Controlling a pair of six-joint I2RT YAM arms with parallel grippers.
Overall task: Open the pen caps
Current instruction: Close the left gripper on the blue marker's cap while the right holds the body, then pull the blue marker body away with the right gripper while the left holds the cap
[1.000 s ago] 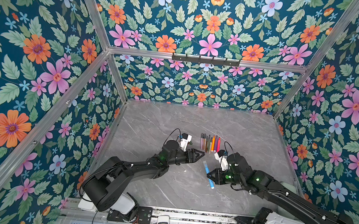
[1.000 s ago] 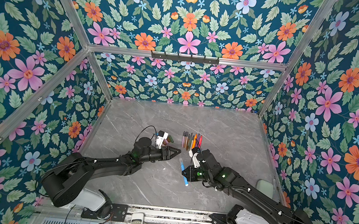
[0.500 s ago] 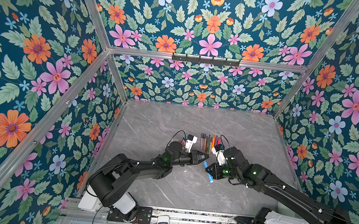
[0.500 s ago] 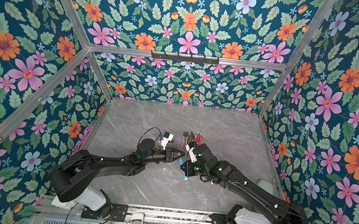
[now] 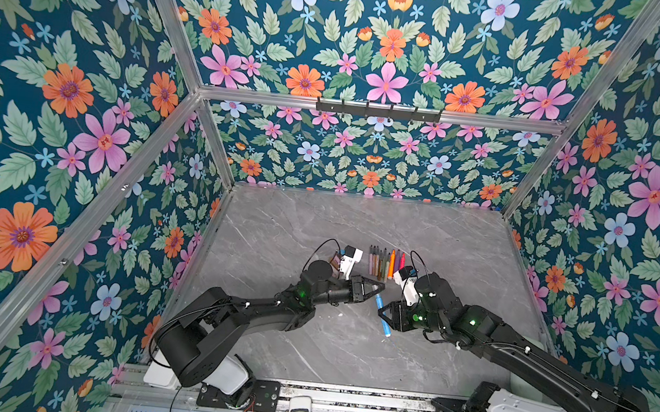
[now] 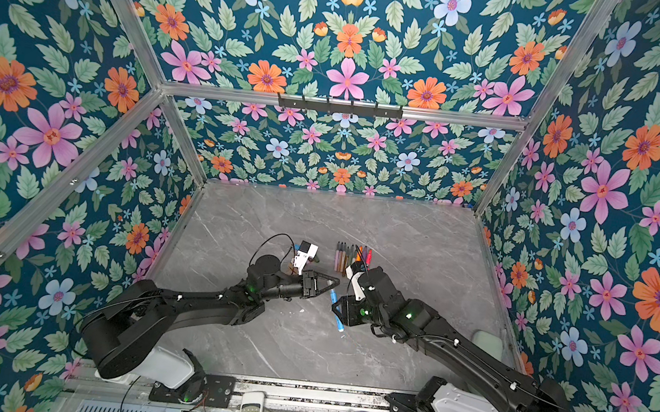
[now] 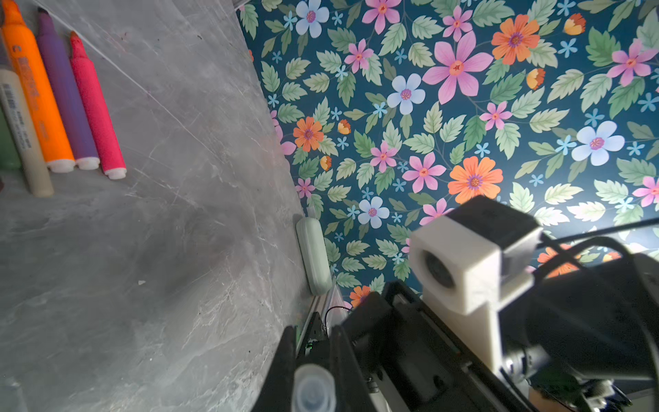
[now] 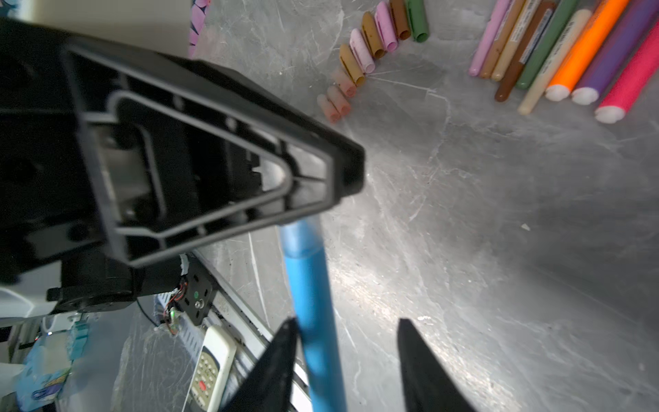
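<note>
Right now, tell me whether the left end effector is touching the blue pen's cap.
Touching. The left wrist view shows the cap clamped between the left end effector's shut jaws.

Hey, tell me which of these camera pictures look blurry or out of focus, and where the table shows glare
Right wrist view: the left gripper looms soft and out of focus, the pen caps are slightly blurred, and glare brightens the table beside the blue pen. Left wrist view: the clear cap is blurred, the pens fairly sharp. Both top views: evenly lit, sharp.

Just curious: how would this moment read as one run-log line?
left gripper: shut on blue pen's cap | right gripper: fingers apart around blue pen | cap: still on
</note>
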